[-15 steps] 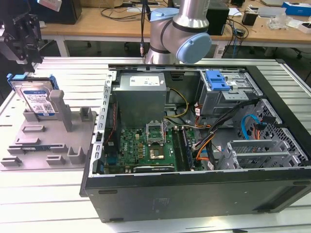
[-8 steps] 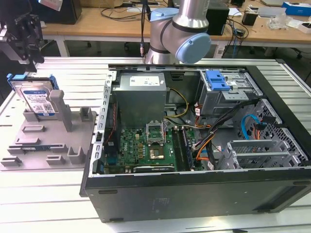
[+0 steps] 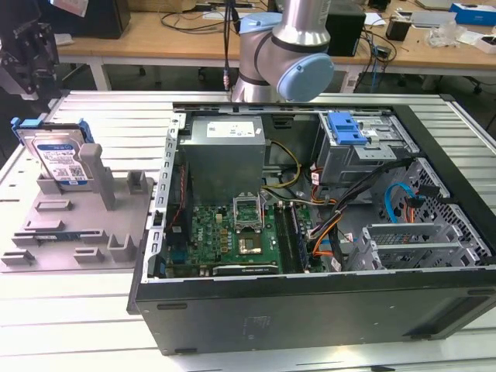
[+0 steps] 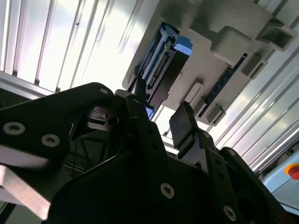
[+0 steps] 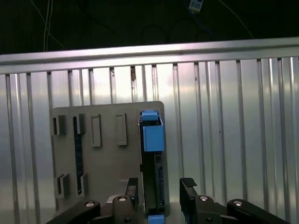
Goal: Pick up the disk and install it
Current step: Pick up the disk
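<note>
The disk is a silver drive with a white-and-blue label and a blue frame. It leans upright in the grey plastic stand at the exterior view's left. My gripper hangs above it, apart from it. In the first wrist view the disk is seen edge-on, lined up in the gap of my open gripper, with a black finger on each side of it. The second wrist view looks past my gripper to the disk standing in the stand. Nothing is held.
An open computer case lies at the exterior view's centre and right, with a motherboard, cables and a grey drive cage with a blue latch. The arm's base rises behind it. Ribbed aluminium table surrounds the stand.
</note>
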Motion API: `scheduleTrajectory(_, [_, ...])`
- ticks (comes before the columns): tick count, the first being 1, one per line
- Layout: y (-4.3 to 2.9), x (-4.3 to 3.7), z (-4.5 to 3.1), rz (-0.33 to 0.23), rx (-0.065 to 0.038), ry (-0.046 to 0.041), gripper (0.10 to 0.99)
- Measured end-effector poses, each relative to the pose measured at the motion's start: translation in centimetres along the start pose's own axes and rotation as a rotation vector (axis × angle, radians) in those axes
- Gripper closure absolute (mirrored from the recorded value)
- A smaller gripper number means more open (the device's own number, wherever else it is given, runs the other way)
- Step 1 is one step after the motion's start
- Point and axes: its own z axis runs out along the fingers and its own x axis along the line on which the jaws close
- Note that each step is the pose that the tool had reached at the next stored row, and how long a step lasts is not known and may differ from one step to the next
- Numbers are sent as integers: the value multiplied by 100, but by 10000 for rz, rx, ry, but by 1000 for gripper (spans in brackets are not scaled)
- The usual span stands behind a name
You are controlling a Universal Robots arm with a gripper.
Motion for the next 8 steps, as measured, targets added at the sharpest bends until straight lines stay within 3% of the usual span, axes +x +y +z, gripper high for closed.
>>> scheduleTrajectory(8, [148, 7, 59, -389, 8, 3, 604])
